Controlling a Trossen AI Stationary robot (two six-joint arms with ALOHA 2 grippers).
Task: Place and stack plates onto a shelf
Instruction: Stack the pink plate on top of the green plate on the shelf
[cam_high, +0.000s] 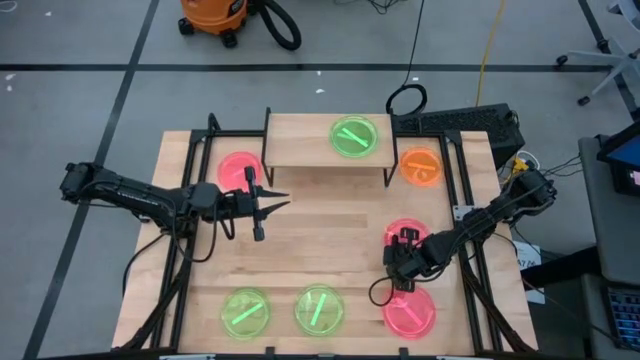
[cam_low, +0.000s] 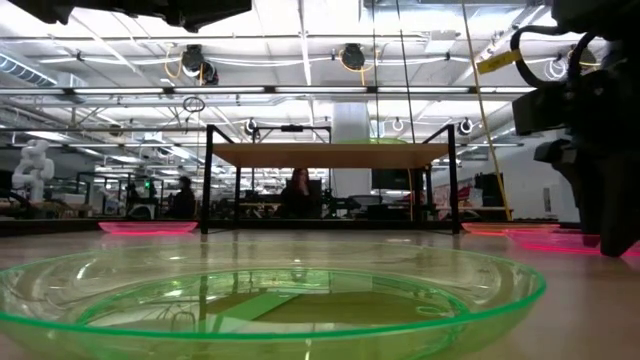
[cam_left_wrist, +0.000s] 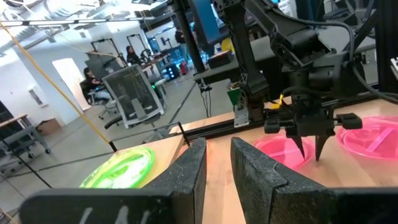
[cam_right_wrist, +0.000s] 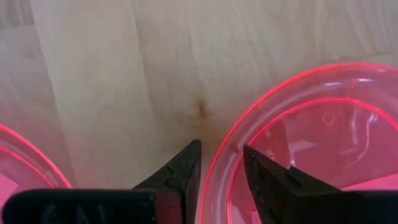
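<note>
one green plate (cam_high: 354, 136) lies already on the shelf (cam_high: 300, 140), on its right half; the left half of the board is bare. six plates wait on the counter (cam_high: 320, 230): a pink one (cam_high: 240, 169) beside the shelf's left legs, an orange one (cam_high: 421, 165) beside its right end, two green ones (cam_high: 245, 311) (cam_high: 319, 309) near the front edge, and two pink ones on the right, one (cam_high: 409, 312) near the front corner and one (cam_high: 405, 235) partly hidden under the right arm. so the task seems to be at its early part.

the right claw (cam_right_wrist: 221, 165) is low over the counter between the two pink plates, its fingers a little apart with the rim of one plate between them (it is not yet clenched on it, as far as can be seen). the left claw (cam_high: 275, 199) hovers over the counter's middle, released and holding nothing.

the middle of the counter is free for moving. the shelf's thin black legs and the orange plate stand close to the way from the right side up to the board.
</note>
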